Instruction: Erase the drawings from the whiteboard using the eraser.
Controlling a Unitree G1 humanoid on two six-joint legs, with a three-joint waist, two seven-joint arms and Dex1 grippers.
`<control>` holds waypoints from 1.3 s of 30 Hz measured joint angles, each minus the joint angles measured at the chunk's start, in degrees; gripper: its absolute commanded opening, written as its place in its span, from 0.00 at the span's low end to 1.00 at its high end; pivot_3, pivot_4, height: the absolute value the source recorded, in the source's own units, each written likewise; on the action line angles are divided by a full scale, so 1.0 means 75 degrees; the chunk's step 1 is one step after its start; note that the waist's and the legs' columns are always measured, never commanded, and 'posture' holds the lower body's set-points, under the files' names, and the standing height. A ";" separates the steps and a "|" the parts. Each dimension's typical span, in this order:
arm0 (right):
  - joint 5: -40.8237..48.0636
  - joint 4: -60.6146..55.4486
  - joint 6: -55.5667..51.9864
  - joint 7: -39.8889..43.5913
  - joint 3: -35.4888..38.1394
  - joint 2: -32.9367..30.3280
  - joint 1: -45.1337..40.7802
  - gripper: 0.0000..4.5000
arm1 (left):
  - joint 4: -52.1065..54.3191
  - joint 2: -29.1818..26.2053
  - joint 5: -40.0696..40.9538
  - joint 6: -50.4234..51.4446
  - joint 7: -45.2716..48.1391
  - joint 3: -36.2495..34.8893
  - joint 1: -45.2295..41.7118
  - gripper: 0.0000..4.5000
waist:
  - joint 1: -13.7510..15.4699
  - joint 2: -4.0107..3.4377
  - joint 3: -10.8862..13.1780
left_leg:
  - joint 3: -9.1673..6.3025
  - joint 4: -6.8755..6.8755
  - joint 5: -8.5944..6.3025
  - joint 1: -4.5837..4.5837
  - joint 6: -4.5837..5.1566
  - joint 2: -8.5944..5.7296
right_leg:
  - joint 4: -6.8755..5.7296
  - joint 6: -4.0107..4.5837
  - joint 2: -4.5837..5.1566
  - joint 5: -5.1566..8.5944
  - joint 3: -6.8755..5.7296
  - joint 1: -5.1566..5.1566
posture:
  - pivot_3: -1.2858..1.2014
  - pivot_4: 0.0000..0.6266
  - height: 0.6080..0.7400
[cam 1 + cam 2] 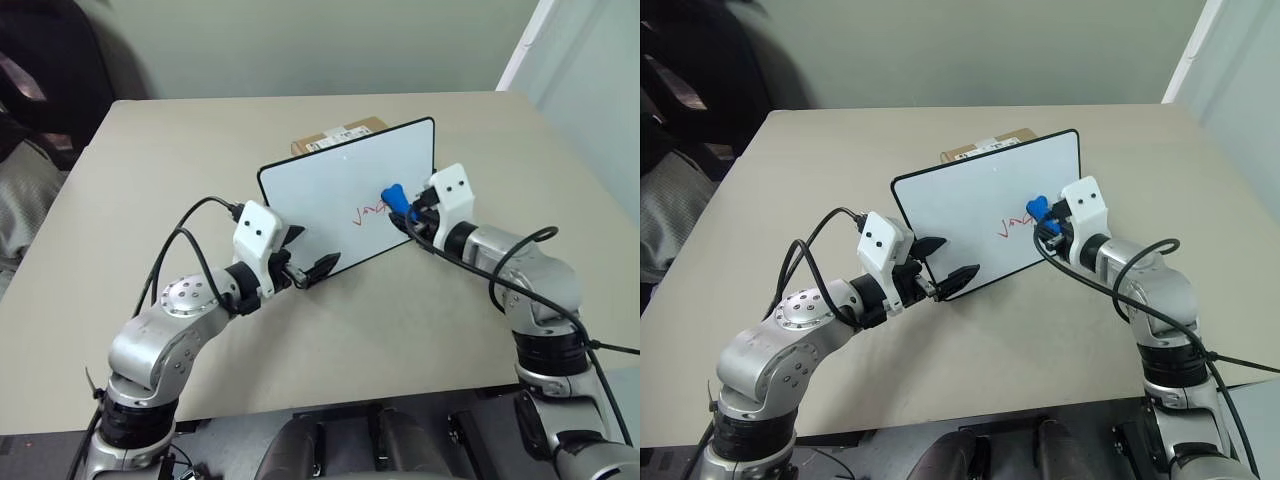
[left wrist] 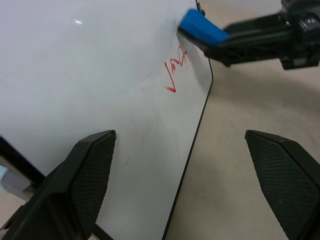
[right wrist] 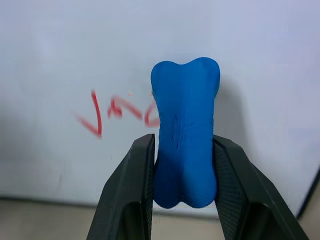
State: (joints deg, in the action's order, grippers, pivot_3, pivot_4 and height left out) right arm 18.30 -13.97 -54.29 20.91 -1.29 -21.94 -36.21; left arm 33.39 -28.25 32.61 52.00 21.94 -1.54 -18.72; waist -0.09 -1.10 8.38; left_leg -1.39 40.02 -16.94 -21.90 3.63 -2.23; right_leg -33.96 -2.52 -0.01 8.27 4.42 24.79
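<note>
Propped on the tan table (image 1: pixel 120 180), tilted against a cardboard box (image 1: pixel 335 135) with an unreadable label: whiteboard (image 1: pixel 330 185). Red drawings (image 1: pixel 370 211), no legible letters, toward its right end. Right gripper (image 3: pixel 182 190) clamped on blue eraser (image 3: pixel 186 135), tip at the scribble. Left gripper (image 2: pixel 185 175) spread wide, straddling the board's lower edge.

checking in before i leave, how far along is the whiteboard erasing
Done: the right gripper has clamped the bright blue block eraser and brought it to the white black-rimmed whiteboard. In hand: the eraser sits at the red squiggle drawings' right end. Left: the squiggle remains to wipe.
</note>
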 measured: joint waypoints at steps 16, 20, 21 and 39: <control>-0.0356 0.0366 -0.0362 0.0137 -0.0853 -0.0057 0.0381 0.36 | 0.0005 -0.0005 -0.0004 0.0009 0.0026 -0.0020 0.0018 1.00 | -0.0002 0.0000 0.0000 | 0.0000 0.0000 0.0001 -0.0004 -0.0002 0.0000 | -0.0004 0.0007 0.0000 0.0003 -0.0001 0.0000 | 0.52 0.24 1.00; -0.0380 0.0384 -0.0501 0.0210 -0.0868 -0.0249 0.0375 0.36 | 0.0015 -0.0006 -0.0003 0.0009 0.0026 -0.0059 0.0050 1.00 | -0.0004 0.0000 0.0000 | 0.0000 0.0000 0.0001 -0.0004 -0.0002 0.0000 | -0.0003 0.0009 0.0000 0.0004 0.0000 -0.0001 | 0.52 0.24 1.00; -0.0377 0.0406 -0.0498 0.0209 -0.0858 -0.0228 0.0345 0.36 | 0.0017 -0.0007 -0.0003 0.0010 0.0025 -0.0069 0.0052 1.00 | -0.0006 0.0000 0.0000 | 0.0000 0.0000 0.0001 -0.0004 -0.0003 0.0000 | -0.0005 0.0009 0.0000 0.0004 0.0000 0.0001 | 0.52 0.24 1.00; -0.0292 0.0357 -0.0634 0.0187 -0.0200 0.0134 -0.0048 0.36 | 0.0035 0.0003 0.0021 0.0010 0.0023 -0.0081 0.0059 1.00 | -0.0007 0.0000 0.0000 | 0.0000 -0.0002 0.0002 -0.0006 -0.0005 0.0001 | -0.0006 0.0039 0.0000 0.0019 -0.0004 0.0004 | 0.52 0.24 1.00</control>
State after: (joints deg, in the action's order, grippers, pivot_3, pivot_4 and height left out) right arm 16.11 -11.30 -59.05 22.32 -2.79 -20.93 -36.57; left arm 33.65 -28.23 32.76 52.08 22.11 -2.15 -18.28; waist -0.14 -1.10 8.38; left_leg -1.40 40.01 -16.93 -21.95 3.60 -2.22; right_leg -34.01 -2.23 0.00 8.41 4.39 24.82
